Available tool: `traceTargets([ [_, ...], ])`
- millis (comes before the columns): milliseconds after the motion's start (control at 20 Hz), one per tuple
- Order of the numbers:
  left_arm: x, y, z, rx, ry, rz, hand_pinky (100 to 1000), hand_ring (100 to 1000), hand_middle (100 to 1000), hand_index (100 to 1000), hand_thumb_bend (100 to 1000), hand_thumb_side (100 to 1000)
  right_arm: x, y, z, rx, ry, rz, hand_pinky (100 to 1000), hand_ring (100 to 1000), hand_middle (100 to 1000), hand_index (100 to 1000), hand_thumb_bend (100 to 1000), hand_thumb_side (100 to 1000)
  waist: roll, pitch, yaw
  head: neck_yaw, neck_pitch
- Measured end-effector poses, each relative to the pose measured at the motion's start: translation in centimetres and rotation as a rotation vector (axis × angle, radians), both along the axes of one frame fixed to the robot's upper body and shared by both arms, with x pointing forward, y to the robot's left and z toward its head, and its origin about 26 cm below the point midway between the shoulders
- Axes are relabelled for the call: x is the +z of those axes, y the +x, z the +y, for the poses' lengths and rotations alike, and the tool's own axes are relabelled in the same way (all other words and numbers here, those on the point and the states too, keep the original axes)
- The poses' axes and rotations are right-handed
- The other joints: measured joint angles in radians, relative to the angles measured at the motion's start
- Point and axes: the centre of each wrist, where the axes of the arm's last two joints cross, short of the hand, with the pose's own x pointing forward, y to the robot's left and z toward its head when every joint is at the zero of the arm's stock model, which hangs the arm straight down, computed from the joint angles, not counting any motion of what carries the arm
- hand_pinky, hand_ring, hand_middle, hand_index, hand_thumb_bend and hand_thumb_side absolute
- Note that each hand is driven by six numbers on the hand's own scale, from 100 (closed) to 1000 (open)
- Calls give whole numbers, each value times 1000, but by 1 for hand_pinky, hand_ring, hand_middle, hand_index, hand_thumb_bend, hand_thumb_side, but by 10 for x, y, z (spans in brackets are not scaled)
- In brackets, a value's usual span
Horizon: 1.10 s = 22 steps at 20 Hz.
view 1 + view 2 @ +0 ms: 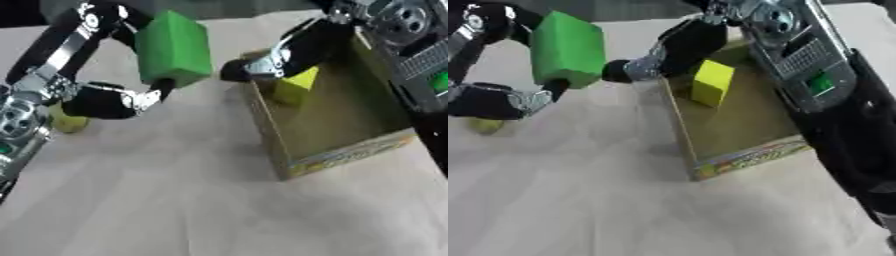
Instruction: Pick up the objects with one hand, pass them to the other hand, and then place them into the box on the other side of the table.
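Beige cloth-covered table (175, 200), creased; dark strip of background (640, 10) along far edge.

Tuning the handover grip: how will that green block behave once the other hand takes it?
The green block looks like foam with flat faces and soft corners, so probably light and a bit squashy. Its faces look matte, so likely not slippery. It is boxy, so it should not roll. The left hand holds it by its edges.
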Motion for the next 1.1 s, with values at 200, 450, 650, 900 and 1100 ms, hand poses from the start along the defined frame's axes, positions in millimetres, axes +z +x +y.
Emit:
traceTargets([
  [200, -2, 0, -3, 6, 2, -2, 714, 556, 463, 568, 100, 116, -2, 4, 5, -18, -24, 9, 930, 837, 829, 865, 542, 478, 0, -1, 0, -3, 1],
  [450, -3, 1, -6, 16, 9, -9, 714, 557, 464, 570, 100, 114, -4, 7, 11, -29, -44, 24, 927, 832, 827, 865, 528, 481, 0, -6, 0, -5, 5],
  [650, -3, 1, -7, 20, 15, -13, 714, 556, 464, 570, 100, 114, -6, 9, 13, -34, -47, 36, 930, 830, 825, 865, 527, 482, 0, -6, 0, -8, -6],
  [900, -5, 2, -8, 23, 20, -11, 714, 556, 463, 570, 100, 114, -8, 11, 15, -33, -52, 49, 937, 830, 826, 865, 524, 484, 0, -6, 0, -5, -27],
  [1100, -6, 2, -8, 25, 21, -11, 715, 557, 464, 570, 100, 116, -9, 12, 15, -35, -58, 55, 953, 836, 829, 868, 516, 492, 0, -6, 0, 5, -41],
])
